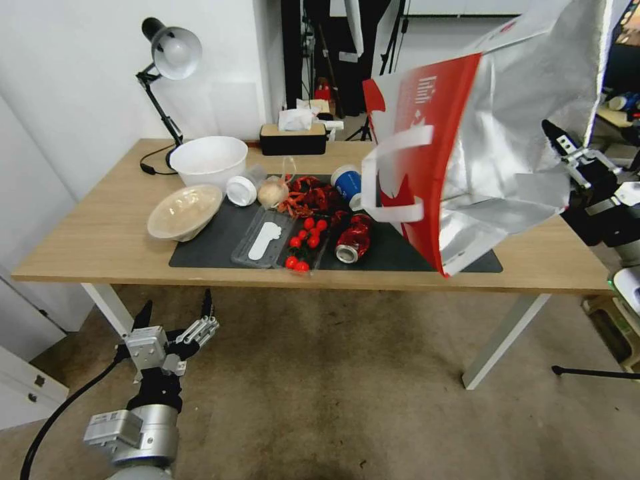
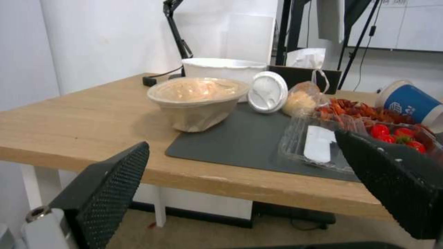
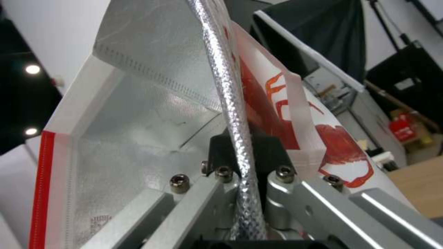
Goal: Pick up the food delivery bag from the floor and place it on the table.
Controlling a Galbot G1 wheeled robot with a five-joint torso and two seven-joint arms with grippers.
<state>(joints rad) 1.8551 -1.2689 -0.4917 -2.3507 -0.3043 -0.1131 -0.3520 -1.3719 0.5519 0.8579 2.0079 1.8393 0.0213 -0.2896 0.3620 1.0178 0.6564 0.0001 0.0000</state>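
The food delivery bag (image 1: 467, 153), red and white with silver foil lining and white strap handles, hangs tilted in the air over the right part of the table (image 1: 87, 247). Its lowest corner is close above the dark mat (image 1: 213, 247); I cannot tell whether it touches. My right gripper (image 1: 559, 143) is shut on the bag's foil rim; in the right wrist view the rim (image 3: 231, 103) runs between the closed fingers (image 3: 242, 155). My left gripper (image 1: 177, 310) hangs open and holds nothing, at about table height before the table's front edge (image 2: 231, 183).
On the mat lie a covered bowl (image 1: 185, 211), a clear tray of cherry tomatoes (image 1: 303, 247), a crushed red can (image 1: 353, 239) and a blue cup (image 1: 348, 183). A white bowl (image 1: 208, 160), a desk lamp (image 1: 170, 50) and a tissue box (image 1: 293, 139) stand behind.
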